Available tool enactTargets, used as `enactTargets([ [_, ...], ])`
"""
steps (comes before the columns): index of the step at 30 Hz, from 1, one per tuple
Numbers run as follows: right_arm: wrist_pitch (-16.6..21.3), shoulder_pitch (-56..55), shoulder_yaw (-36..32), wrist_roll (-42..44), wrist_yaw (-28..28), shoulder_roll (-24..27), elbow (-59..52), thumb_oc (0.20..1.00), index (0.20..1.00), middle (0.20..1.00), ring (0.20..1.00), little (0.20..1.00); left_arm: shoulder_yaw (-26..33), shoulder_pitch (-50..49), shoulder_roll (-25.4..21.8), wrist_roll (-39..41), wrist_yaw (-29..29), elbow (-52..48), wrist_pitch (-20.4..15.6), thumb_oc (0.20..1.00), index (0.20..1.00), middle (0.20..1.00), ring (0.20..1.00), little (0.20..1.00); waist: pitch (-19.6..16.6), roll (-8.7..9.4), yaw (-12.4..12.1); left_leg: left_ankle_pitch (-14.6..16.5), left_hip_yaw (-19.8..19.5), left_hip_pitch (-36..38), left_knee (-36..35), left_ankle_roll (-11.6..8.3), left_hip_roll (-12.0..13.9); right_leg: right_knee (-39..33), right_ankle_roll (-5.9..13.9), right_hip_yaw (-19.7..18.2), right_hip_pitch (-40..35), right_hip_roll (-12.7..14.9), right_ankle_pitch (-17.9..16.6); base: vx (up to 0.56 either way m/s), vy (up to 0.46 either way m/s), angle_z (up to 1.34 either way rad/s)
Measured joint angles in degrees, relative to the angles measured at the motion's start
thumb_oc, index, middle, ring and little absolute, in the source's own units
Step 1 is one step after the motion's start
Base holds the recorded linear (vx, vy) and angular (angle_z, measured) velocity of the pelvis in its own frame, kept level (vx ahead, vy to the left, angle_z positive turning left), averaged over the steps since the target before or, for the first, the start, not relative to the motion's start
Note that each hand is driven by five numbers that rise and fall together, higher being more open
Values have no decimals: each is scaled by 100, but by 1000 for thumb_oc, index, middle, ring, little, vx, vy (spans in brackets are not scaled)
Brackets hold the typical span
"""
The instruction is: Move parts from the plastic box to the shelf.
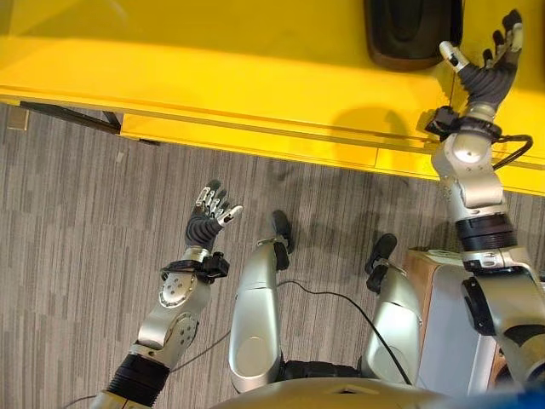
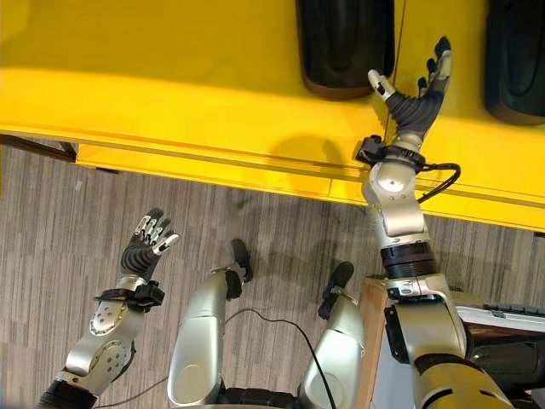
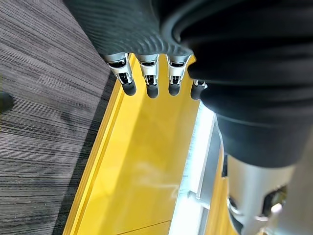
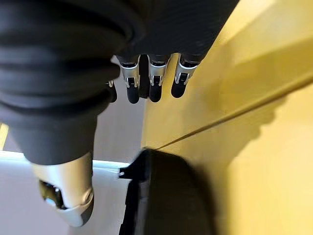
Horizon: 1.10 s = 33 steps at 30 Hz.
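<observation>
While the right hand [image 2: 417, 94] spreads empty beside a black part [image 2: 345, 43] on the yellow shelf [image 2: 170, 77]; left hand [image 1: 209, 217] open over floor

I see two dark rounded parts [image 2: 345, 43] [image 2: 515, 60] lying side by side, apart, on the yellow shelf [image 2: 170, 77].

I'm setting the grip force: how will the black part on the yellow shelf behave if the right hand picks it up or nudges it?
The black part looks like rigid moulded plastic with rounded edges, so probably stiff rather than floppy. Its faintly glossy surface may slip under the open right hand. It lies flat on the yellow shelf, so sliding seems likelier than rolling.
</observation>
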State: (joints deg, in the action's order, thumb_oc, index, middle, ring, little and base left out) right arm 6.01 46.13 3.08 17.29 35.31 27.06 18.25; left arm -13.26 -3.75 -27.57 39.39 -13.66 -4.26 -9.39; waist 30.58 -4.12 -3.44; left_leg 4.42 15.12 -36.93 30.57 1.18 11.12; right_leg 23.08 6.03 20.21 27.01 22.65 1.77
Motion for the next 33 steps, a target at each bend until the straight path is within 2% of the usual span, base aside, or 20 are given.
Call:
enactTargets([
  [12, -68, 848, 299, 168, -67, 127, 1084, 1000, 1000, 1000, 1000, 1000, -4, 5, -25, 2, 6, 0, -2, 1000, 1000, 1000, 1000, 1000, 2, -2, -60, -16, -10, -20, 61, 26, -7, 138, 15, -6, 44, 34, 66, 0, 0, 0],
  [22, -85, 1169, 594, 220, -209, 204, 1517, 1000, 1000, 1000, 1000, 1000, -5, 9, -29, 7, 13, -1, -4, 1000, 1000, 1000, 1000, 1000, 3, -4, -75, 11, -27, -33, 63, -16, -6, 198, 18, -20, 66, 43, 89, 0, 0, 0],
  [33, -106, 1083, 702, 389, -459, 234, 1171, 1000, 1000, 1000, 1000, 1000, -4, 34, -26, 213, 8, -2, -3, 1000, 1000, 1000, 1000, 1000, 3, -2, -49, 7, -50, -126, 158, 7, 31, 294, -2, -30, 161, 34, 117, 0, 0, 0],
])
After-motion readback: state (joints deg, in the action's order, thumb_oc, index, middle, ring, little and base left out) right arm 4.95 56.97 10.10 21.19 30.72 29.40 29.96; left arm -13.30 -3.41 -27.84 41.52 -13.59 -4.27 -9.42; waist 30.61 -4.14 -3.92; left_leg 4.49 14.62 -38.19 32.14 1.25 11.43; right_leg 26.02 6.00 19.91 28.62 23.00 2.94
